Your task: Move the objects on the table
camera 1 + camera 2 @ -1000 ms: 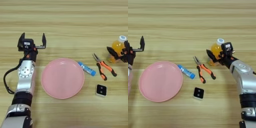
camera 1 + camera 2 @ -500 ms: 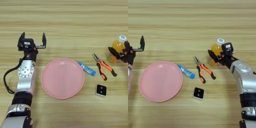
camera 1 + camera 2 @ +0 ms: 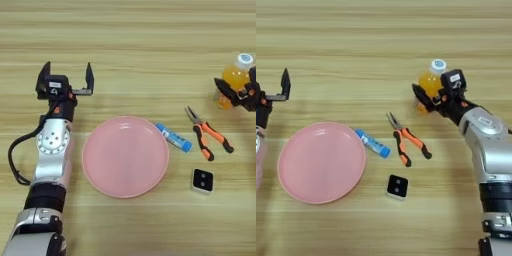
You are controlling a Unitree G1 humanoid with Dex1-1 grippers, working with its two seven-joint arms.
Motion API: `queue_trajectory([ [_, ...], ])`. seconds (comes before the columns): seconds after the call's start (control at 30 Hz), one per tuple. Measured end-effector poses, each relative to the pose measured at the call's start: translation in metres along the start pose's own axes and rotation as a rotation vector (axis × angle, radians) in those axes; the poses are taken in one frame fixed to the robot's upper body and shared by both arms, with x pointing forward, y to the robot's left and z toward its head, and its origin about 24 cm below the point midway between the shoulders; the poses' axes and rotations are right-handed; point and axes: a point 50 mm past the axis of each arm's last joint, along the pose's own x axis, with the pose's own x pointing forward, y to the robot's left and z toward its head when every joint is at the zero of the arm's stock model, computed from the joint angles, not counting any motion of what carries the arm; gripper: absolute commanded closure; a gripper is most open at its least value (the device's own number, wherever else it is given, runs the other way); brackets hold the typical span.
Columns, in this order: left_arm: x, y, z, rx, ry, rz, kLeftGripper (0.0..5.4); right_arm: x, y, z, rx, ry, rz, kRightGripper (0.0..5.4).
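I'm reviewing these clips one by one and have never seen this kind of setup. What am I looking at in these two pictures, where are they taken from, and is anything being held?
Both pictures come from a stereo camera on a humanoid robot's head, looking down on a wooden table; they show one scene, slightly offset. The silver arms at the sides are the robot's own. Its left gripper stands open and empty beyond the pink plate. Its right gripper is at the orange-drink bottle, fingers around its lower part; they grip it and have lifted it slightly. Lying loose between them are a blue-and-white tube, orange-handled pliers and a small black block.
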Motion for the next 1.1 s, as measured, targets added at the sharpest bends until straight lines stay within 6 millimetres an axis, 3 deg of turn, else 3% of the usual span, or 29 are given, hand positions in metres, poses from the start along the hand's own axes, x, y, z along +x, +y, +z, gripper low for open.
queue_trajectory([
  [0.3, 0.000, -0.001, 0.000, 0.000, 0.000, -0.003, 0.00, 0.014, 0.008, 0.019, -0.023, -0.054, 0.039, 1.92],
  [0.57, 0.000, -0.001, 0.000, -0.001, 0.001, 0.000, 0.00, 0.046, 0.048, 0.042, -0.015, -0.138, 0.173, 1.92],
  [0.8, 0.000, -0.001, 0.000, -0.002, 0.001, 0.000, 0.00, 0.068, 0.075, 0.032, 0.043, -0.107, 0.236, 1.92],
  [0.9, 0.000, -0.001, 0.000, -0.002, 0.001, 0.001, 0.00, 0.076, 0.093, 0.020, 0.064, -0.080, 0.279, 1.92],
  [1.1, 0.000, 0.000, 0.000, -0.002, 0.001, 0.003, 0.00, 0.082, 0.109, -0.005, 0.054, -0.047, 0.299, 1.93],
])
